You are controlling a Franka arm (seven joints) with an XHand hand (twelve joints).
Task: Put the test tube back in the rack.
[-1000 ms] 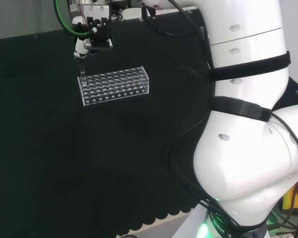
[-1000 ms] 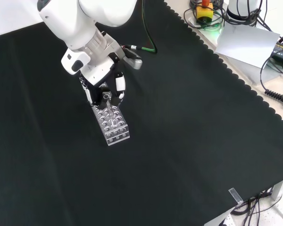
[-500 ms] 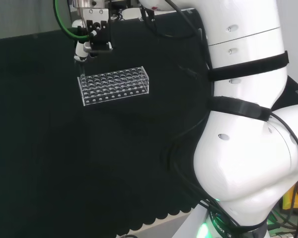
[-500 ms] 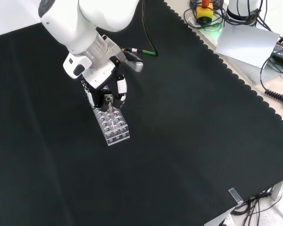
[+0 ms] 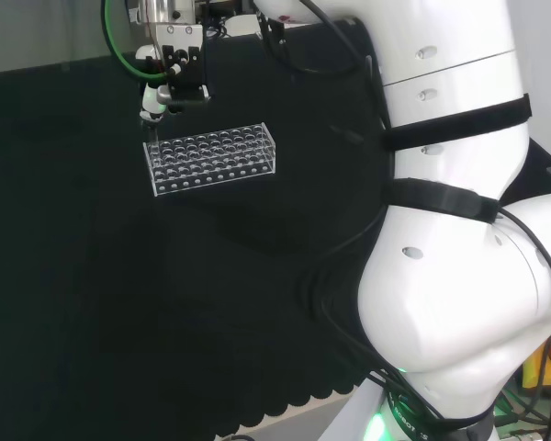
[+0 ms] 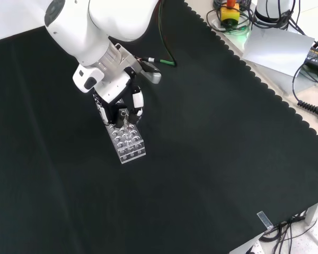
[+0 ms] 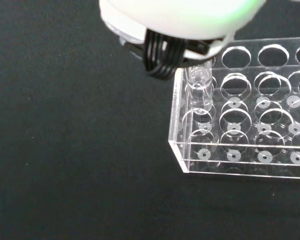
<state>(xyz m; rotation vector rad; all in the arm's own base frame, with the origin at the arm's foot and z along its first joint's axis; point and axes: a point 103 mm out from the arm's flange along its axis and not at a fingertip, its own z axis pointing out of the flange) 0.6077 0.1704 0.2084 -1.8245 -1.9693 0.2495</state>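
While my hand [image 6: 119,108] pinches the test tube [image 7: 200,87] upright, its lower end sits inside a corner hole of the clear rack [image 7: 240,130], directly below my fingers.

No readable text, labels, numbers or signs in any view, except small lettering on the arm's base in the head view. Clear rack [image 5: 211,158] carries no print or markings, arm links [image 5: 459,119] are plain white, black cloth [image 6: 212,137] is bare. White sheet [image 6: 278,46] in the upper right of the front view looks blank.
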